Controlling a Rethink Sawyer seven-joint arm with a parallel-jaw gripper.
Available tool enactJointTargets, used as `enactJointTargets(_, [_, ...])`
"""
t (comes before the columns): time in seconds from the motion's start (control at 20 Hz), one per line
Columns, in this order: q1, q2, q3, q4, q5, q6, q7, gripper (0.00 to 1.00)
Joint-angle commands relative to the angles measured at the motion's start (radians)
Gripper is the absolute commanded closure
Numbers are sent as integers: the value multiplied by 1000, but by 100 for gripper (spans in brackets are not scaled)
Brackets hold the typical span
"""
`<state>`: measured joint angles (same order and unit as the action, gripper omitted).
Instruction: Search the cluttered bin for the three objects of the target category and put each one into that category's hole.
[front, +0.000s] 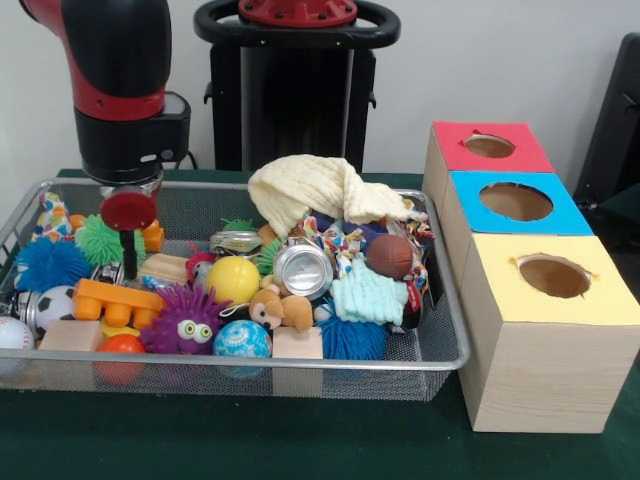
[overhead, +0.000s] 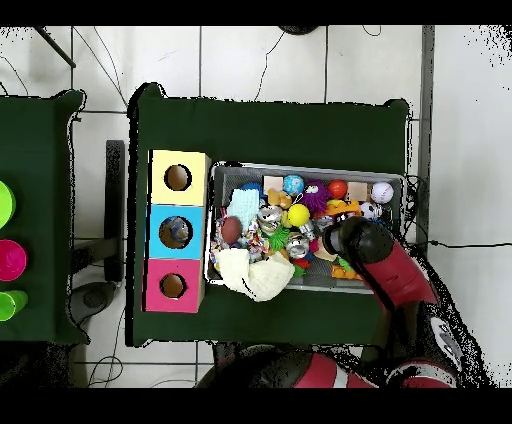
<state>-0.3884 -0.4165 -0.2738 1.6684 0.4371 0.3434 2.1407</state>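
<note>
The red and black arm (front: 115, 75) comes down over the left end of the wire mesh bin (front: 440, 345) in the front view, its wrist pointing straight down and a red disc at its tip above a thin dark stem; whether the jaws (front: 128, 262) are open or closed cannot be told, since they sink among the toys beside the orange building block (front: 115, 300). The bin sits on the green worktop (front: 300, 440), and just beside its right end stands the wooden box with three round holes, topped red (front: 490, 146), blue (front: 515, 202) and yellow (front: 553, 275). Inside the bin, a cream cloth (front: 315, 190) is draped over the far middle of the heap. Nearer lie a mint knitted piece (front: 368, 297), a purple spiky toy with eyes (front: 185, 322), a yellow ball (front: 233, 280), a silver can (front: 302, 271), a small brown football (front: 389, 256) and a soccer ball (front: 55, 303). No writing can be read on anything.
</note>
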Motion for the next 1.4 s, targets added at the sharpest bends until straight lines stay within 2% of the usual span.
enactJointTargets(0.05, [13,33,41,-76,55,83,212,0])
enactJointTargets(1.4, [48,76,54,-58,97,12,232,0])
